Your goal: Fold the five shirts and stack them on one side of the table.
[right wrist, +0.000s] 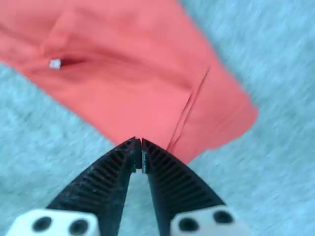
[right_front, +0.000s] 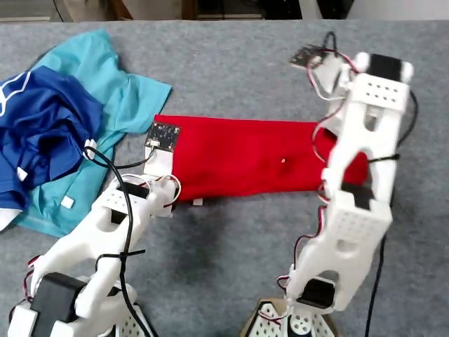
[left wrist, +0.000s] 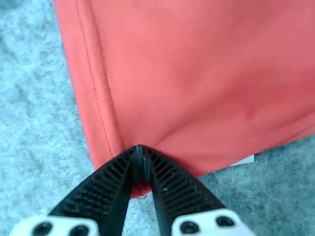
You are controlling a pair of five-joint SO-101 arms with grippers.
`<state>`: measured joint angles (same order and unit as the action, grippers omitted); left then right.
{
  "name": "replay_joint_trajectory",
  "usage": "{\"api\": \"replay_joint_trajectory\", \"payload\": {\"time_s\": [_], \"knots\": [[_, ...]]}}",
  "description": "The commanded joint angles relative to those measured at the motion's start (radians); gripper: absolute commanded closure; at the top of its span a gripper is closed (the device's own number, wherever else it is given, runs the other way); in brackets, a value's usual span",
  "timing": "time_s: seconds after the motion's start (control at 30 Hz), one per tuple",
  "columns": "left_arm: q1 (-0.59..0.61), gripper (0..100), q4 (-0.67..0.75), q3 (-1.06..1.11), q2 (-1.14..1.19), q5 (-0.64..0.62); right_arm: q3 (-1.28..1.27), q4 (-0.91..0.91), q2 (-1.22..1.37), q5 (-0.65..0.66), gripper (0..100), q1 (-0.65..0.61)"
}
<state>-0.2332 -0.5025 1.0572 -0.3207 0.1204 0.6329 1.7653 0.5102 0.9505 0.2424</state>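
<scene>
- Left gripper [left wrist: 139, 150] pinches the red shirt [left wrist: 197, 73] corner.
- Right gripper [right wrist: 141, 145], tips pressed together, is at the opposite edge.
- Grey felt table [right_front: 231, 239]; teal shirt [right_front: 126, 91] and blue shirt [right_front: 49, 126] at upper left.

Matt red cloth shirt [right_front: 245, 165], fuzzy grey felt table [right_front: 231, 239], ribbed black plastic fingers [left wrist: 110, 184]

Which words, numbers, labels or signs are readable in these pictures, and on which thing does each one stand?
No text can be read anywhere.
Edge tag under the red shirt: white, too small to read.
Middle tag on the red shirt: blurred, unreadable.
Corner tag on the teal shirt: too small to read.
White marking on the blue shirt: curved lines, no letters can be told.
</scene>
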Motion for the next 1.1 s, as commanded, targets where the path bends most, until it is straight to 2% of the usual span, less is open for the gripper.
{"api": "replay_joint_trajectory", "payload": {"time_s": [0.0,0.13,0.3,0.37,0.43,0.53,0.63,0.73,0.87,1.07], "knots": [[0.017,98,-0.014,-0.028,-0.033,-0.009,-0.170,0.003,-0.176,-0.043,99.8,0.081],[0.028,98,-0.144,-0.138,-0.035,-0.011,-0.476,-0.144,-0.340,-0.224,99.8,0.140],[0.117,98,-0.414,-0.433,-0.022,-0.087,-0.969,-0.566,-0.562,-0.310,99.7,0.249],[0.152,97,-0.431,-0.491,-0.016,-0.087,-1.130,-0.721,-0.618,-0.348,99.7,0.282],[0.175,92,-0.431,-0.525,0.015,-0.092,-1.239,-0.827,-0.636,-0.425,99.7,0.297],[0.180,82,-0.434,-0.557,0.111,-0.092,-1.339,-0.948,-0.636,-0.540,99.7,0.298],[0.184,81,-0.436,-0.606,0.246,-0.092,-1.422,-1.105,-0.636,-0.624,99.7,0.337],[0.186,80,-0.440,-0.666,0.378,-0.094,-1.457,-1.229,-0.651,-0.638,99.7,0.415],[0.187,80,-0.433,-0.747,0.521,-0.095,-1.432,-1.235,-0.638,-0.684,99.7,0.433],[0.259,80,-0.466,-0.898,0.650,-0.095,-1.422,-1.234,-0.628,-0.692,99.7,0.435]]}}
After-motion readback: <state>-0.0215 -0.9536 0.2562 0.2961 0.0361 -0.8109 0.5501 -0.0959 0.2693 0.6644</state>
